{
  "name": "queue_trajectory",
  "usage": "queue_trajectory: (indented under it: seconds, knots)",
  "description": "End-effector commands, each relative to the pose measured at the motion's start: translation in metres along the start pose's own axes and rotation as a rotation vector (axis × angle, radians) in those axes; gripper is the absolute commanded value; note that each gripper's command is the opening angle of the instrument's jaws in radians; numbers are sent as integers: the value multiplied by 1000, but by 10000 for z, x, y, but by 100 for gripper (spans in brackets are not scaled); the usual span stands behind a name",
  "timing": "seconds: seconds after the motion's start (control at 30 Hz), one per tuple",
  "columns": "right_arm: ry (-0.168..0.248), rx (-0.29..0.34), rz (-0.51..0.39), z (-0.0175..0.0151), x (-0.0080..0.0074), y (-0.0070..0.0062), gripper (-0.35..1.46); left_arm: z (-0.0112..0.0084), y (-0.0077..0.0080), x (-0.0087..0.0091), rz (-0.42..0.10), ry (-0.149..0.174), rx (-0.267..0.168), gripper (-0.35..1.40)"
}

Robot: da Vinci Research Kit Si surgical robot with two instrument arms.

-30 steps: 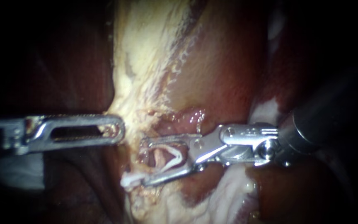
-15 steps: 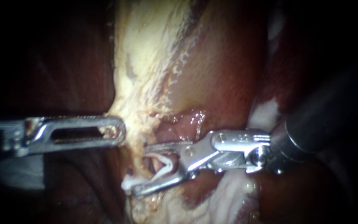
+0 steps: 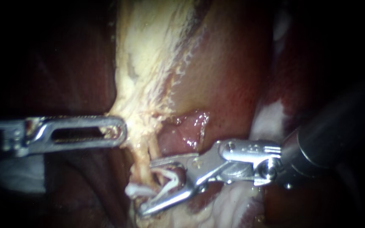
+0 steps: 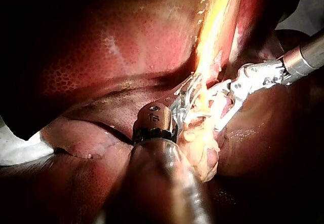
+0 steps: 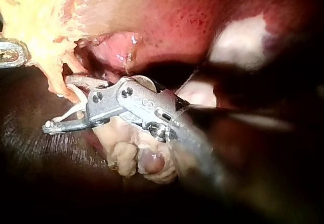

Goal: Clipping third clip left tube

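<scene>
Though shiny steel, right tool [image 3: 148, 185] with white V-shaped clip [image 3: 172, 180].

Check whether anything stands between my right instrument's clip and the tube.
Nothing visible does. The right instrument holds its white clip with jaws spread wide, their tips right at the pale tube. The left instrument grips the pale tissue off to the side, clear of that path.

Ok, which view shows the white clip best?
Endoscope view: the clip shows its whole V between the right instrument's jaws. The right wrist view shows one leg; the left wrist view, hardly any.
</scene>
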Motion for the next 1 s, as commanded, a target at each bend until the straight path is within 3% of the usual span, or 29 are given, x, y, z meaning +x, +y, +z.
queue_trajectory:
  seconds: [0.03,0.23,0.43,0.63,1.0]
  knots:
    - [2,5,-4,3,-1,1,59,0,0,0,0,0,0,-35]
    - [24,43,24,23,-7,2,59,1,0,0,0,0,0,-35]
    - [57,65,37,25,0,2,59,1,0,0,0,0,0,-35]
    - [91,74,42,20,13,5,58,1,-1,0,0,0,0,-35]
    - [144,28,66,-4,47,14,57,3,-2,0,-1,-1,-1,-35]
